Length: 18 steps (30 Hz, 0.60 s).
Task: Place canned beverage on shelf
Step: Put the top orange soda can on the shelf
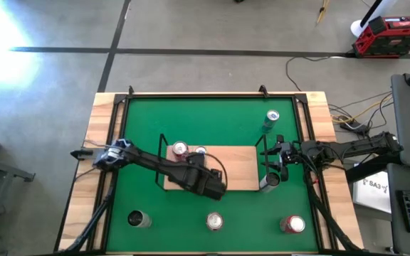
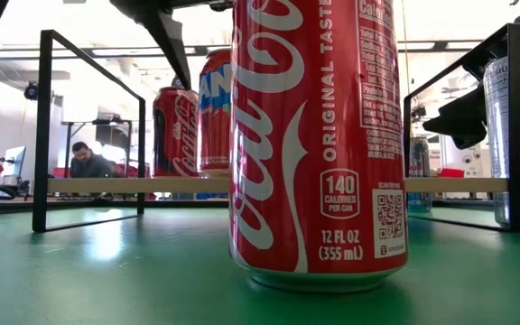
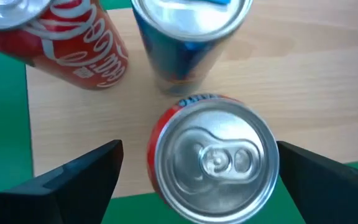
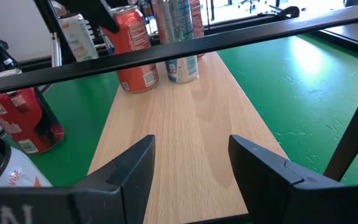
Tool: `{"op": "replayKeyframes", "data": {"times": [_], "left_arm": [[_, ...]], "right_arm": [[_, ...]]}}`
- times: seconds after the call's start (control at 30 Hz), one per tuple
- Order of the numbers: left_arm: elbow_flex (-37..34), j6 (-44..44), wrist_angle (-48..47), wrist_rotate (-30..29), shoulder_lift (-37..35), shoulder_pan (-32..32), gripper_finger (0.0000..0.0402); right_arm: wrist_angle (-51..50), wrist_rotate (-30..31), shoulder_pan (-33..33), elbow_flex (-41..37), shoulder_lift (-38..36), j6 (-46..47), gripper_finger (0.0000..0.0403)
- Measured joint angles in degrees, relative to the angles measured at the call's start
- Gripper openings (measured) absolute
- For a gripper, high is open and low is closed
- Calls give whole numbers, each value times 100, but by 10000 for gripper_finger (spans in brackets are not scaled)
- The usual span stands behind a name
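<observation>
On the left of the tabletop (image 1: 102, 114), the left arm reaches across the green mat (image 1: 212, 121) to the shelf (image 1: 242, 171). The left hand (image 3: 197, 165) hangs above the shelf's near-left part, its fingers (image 3: 82, 177) spread wide on either side of an orange-red can (image 3: 213, 158). The fingers stand clear of the can and do not grip it. This can stands upright at the near edge of the wood board. Behind it on the board stand a red cola can (image 3: 61, 37) and a blue can (image 3: 188, 31), both upright and close together.

Off the shelf, three cans stand along the near edge of the mat: a dark can (image 1: 139, 219), a red can (image 1: 214, 222) at the middle, and another red can (image 1: 292, 225).

The right hand (image 1: 275, 160) waits just beside the shelf's right end, empty, with fingers about half open. A silver can (image 1: 269, 180) stands near it, and a green-blue can (image 1: 271, 119) stands farther back.
</observation>
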Motion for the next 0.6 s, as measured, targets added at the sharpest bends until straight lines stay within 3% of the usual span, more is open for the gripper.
{"op": "replayKeyframes", "data": {"times": [0.2, 0.6], "left_arm": [[3, -308, -33, -510, 239, -149, 399], [5, -951, -190, -524, 531, -146, 398]], "right_arm": [[1, 1, 0, -1, 0, -1, 196], [2, 1, 0, -1, 0, 0, 196]]}}
